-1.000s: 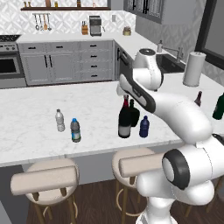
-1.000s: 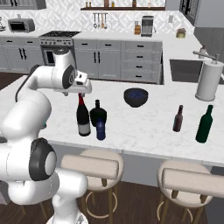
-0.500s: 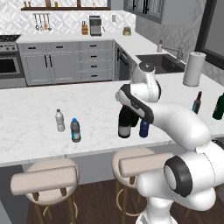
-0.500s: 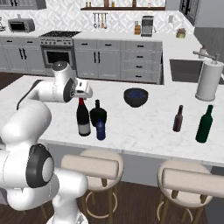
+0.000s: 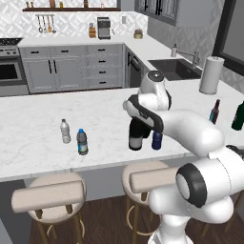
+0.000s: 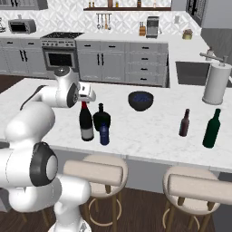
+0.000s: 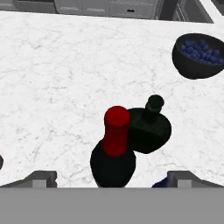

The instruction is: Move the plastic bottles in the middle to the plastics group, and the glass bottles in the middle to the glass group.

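Note:
The tall dark wine bottle (image 6: 86, 122) with a red top (image 7: 117, 130) stands mid-counter. Beside it is the squat black bottle (image 6: 102, 118) (image 7: 148, 130), and in front the stubby dark blue bottle (image 6: 104, 134) (image 5: 157, 140). My gripper (image 6: 86, 94) (image 7: 114, 179) hangs open just above the wine bottle's top, a fingertip on either side of it in the hand view, holding nothing. The plastics group, a clear bottle (image 5: 65, 131) and a blue-capped one (image 5: 82, 142), stands to the left. The glass group, a brown bottle (image 6: 184, 123) and a green bottle (image 6: 211, 128), stands to the right.
A black bowl (image 6: 140, 100) (image 7: 199, 54) sits behind the middle bottles. A white paper-towel roll (image 6: 216, 84) stands by the sink (image 5: 174, 67) at the back right. Three stools (image 6: 93, 172) line the counter's front edge.
The arm has swung down and my hand has dropped from above the counter to just over the wine bottle's top. The jaws stayed open and no bottle moved.

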